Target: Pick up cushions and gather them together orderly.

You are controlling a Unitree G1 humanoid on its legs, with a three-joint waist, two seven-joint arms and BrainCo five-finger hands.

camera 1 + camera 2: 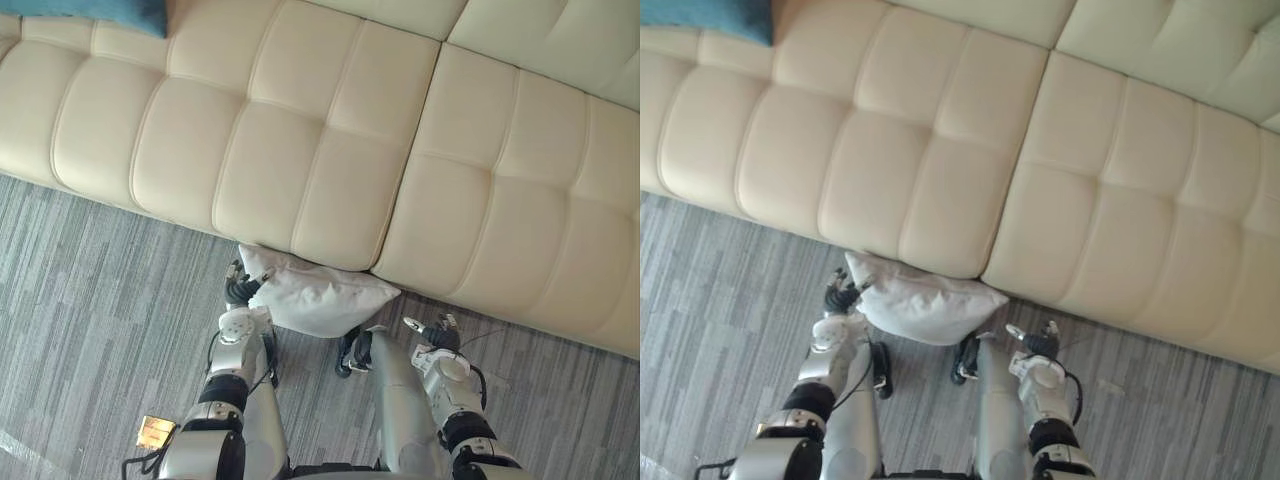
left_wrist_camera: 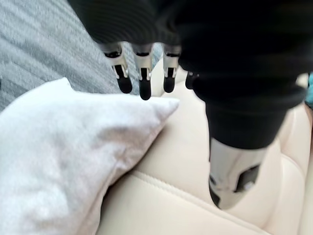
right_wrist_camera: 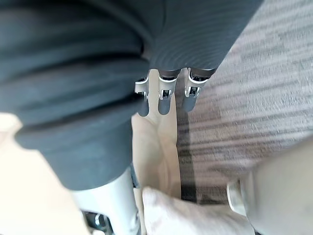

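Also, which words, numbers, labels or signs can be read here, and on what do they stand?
None can be read. The white cushion, the cream sofa, the teal cushion and the grey carpet bear no print.
A small orange patch on the carpet is too small to read.
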